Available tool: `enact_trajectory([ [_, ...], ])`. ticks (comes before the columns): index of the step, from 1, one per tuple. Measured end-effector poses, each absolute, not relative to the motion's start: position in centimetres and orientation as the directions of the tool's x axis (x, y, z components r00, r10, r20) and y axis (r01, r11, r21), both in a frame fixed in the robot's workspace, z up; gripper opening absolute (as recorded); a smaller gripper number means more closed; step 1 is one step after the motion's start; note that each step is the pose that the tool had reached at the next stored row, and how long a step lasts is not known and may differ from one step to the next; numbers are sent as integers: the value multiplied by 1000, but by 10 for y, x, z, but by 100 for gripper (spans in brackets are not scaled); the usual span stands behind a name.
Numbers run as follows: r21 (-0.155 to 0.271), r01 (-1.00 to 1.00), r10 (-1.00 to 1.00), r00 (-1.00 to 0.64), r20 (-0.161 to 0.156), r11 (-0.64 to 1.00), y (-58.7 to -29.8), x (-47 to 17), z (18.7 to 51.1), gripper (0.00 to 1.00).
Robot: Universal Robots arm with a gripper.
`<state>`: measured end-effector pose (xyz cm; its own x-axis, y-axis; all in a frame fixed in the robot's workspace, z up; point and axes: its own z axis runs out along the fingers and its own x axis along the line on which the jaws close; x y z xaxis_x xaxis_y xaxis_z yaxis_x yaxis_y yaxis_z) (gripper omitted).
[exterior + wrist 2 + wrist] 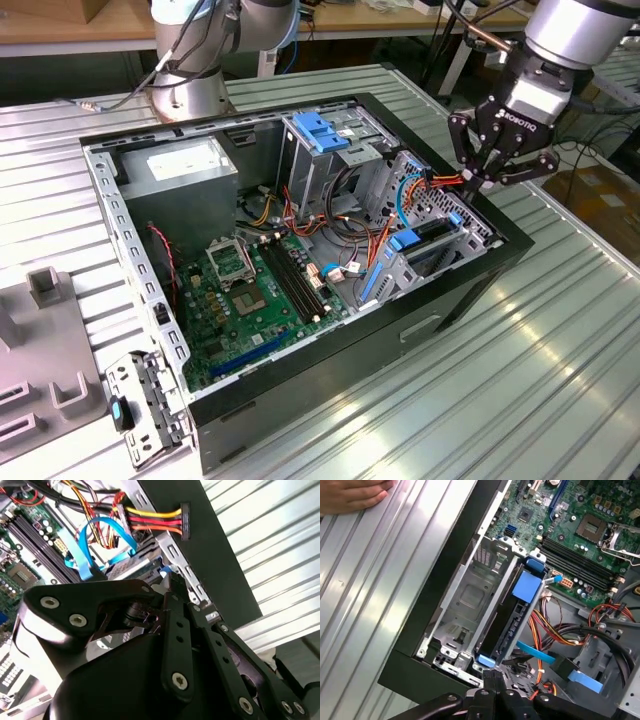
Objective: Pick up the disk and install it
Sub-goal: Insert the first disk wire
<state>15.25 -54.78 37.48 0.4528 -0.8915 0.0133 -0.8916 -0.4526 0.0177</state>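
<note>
The exterior view shows the whole open computer case [450, 300] lying on the ribbed metal table [560, 340]. Inside the case are the green board [260, 290] and the grey power box [190, 175].

The first wrist view looks down into the metal drive cage [470, 595] at one corner of the case. The disk [504, 622] stands on its edge in a slot of that cage. It shows a dark side and bright blue tabs at both ends. The bay next to it in the cage is bare grey metal. Outside the case, a person's hand [350, 495] rests flat on the table.

The second wrist view shows a plug [184, 521] with yellow, red and orange wires hanging at the case wall. A light blue flat cable [87, 545] curls inside the case.

The end effector [478, 183] hangs over the cage corner of the case. Its fingers are pressed together with no gap, and nothing is held between them. In the first wrist view the tips appear right at the near blue end of the disk, but they are above it and do not touch it.
</note>
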Motion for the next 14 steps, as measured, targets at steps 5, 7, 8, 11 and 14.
enact_trajectory([
  [5, 18, -890, -890, 456, 13, -456, -529, 156, 375, 11],
  [7, 18, -889, -889, 458, 13, -457, -524, 158, 375, 11],
  [8, 18, -889, -889, 458, 13, -458, -522, 160, 375, 11],
  [11, 18, -862, -862, 507, 13, -507, -522, 163, 373, 11],
  [14, 18, -832, -832, 555, 13, -555, -522, 165, 373, 11],
])
